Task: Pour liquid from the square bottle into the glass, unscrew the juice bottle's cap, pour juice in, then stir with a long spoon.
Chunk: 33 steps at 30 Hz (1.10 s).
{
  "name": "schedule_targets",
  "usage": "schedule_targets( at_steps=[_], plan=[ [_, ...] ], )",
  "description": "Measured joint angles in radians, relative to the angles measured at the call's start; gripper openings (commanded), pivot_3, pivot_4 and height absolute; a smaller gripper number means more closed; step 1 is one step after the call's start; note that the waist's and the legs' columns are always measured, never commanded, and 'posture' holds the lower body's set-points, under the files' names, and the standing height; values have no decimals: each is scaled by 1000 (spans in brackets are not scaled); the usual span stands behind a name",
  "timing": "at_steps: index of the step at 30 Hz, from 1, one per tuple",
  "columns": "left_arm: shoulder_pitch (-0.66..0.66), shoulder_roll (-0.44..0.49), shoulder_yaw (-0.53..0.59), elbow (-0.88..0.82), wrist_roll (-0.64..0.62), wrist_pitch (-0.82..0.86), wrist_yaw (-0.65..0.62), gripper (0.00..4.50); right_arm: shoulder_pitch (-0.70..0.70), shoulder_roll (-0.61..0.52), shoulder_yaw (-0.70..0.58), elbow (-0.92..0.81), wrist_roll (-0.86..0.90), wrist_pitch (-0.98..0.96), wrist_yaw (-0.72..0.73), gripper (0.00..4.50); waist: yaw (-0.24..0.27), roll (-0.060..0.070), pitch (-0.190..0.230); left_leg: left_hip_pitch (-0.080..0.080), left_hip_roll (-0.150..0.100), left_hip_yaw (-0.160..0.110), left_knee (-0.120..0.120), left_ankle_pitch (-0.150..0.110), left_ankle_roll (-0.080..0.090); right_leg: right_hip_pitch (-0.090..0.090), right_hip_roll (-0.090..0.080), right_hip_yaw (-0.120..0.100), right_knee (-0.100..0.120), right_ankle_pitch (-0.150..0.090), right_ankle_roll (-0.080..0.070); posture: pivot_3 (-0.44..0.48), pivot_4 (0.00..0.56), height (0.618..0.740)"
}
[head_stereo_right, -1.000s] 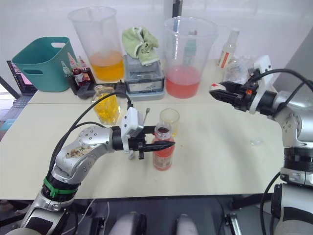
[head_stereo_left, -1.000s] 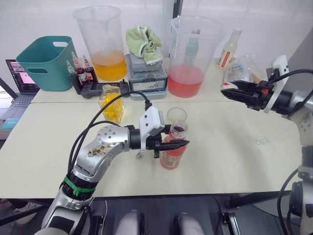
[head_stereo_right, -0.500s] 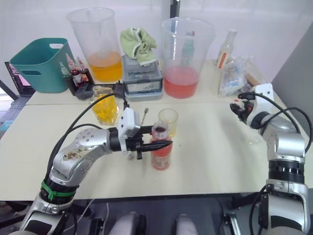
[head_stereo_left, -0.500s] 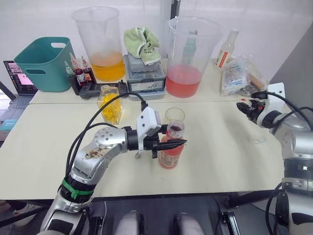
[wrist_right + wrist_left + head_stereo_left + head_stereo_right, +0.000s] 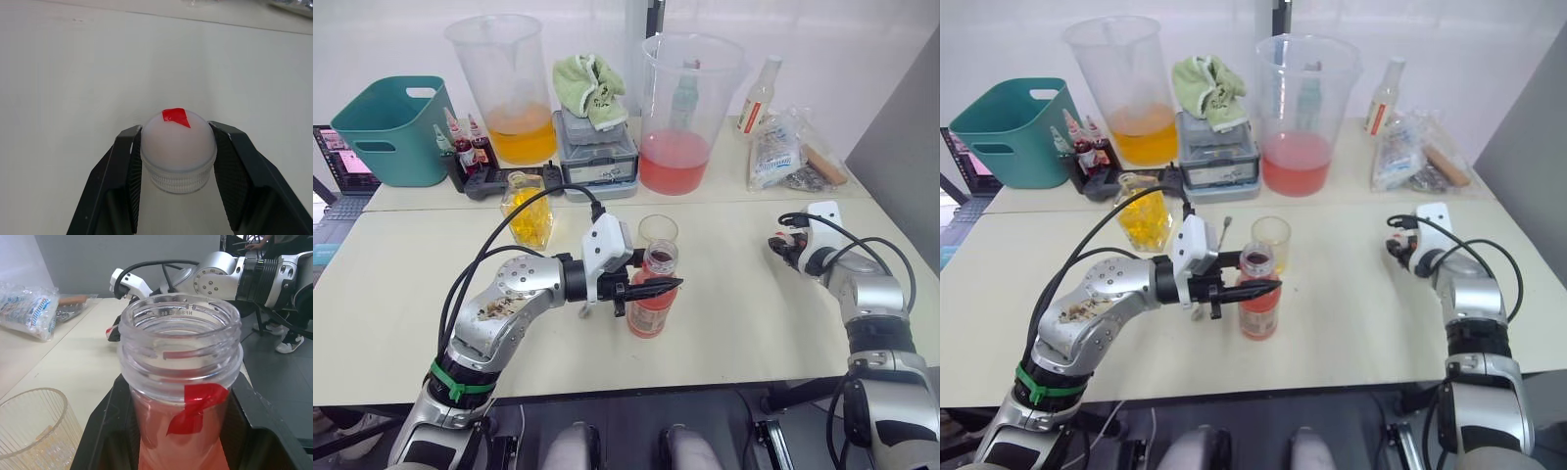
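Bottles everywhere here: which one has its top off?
The juice bottle of pink liquid, clamped in the left gripper mid-table. Its neck is open; the right gripper holds its white cap.

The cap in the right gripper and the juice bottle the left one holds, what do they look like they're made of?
The cap looks like milky white plastic: matte domed top, fine ribbing round its skirt, a red tape scrap on top. The juice bottle looks like clear glossy plastic, though glass can't be ruled out: moulded threads and raised lettering on its open neck.

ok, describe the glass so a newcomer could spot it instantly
Start at the huge clear beaker of pink liquid at the back of the table. In front of it the left gripper holds the open pink juice bottle; the small clear ribbed tumbler stands just behind that bottle, shorter than everything nearby.
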Motion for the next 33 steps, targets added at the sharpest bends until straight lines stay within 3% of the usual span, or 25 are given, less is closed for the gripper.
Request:
schedule_targets(
  at_steps=[8,10,14,16,23,27,33],
  plan=[
    [2,0,1,-1,0,1,1,1563,-5,0,10,21,-13,1,0,1589,0,0,0,0,0,0,0,0,0,0,1,1,0,0,0,0,150,740],
    [2,0,1,-1,0,1,1,1563,-5,0,10,21,-12,3,0,2634,0,0,0,0,0,0,0,0,0,0,1,1,0,0,0,0,150,740],
    [1,0,1,1,0,0,0,1563,-5,0,9,8,-11,24,0,4036,0,0,0,0,0,0,0,0,0,0,1,1,0,0,0,0,150,740],
    [1,0,2,2,0,0,0,1563,-5,-3,6,-39,-9,46,1,4459,0,0,0,0,0,0,0,0,0,0,1,2,0,0,0,0,150,740],
    [1,2,2,3,-2,0,-3,1563,14,-24,-43,-248,48,68,41,4459,1,0,0,0,1,0,0,0,0,0,1,1,1,0,0,0,150,740],
    [5,18,11,2,-19,1,-10,1563,44,-101,-41,-383,89,77,162,4459,1,0,0,0,1,0,0,0,0,0,1,1,0,0,0,0,150,740],
    [27,60,64,-7,-77,31,-14,1563,40,-204,-60,-627,297,163,421,4459,-10,0,0,2,5,-1,-2,0,0,0,7,3,0,0,-1,0,150,740]
  ],
)
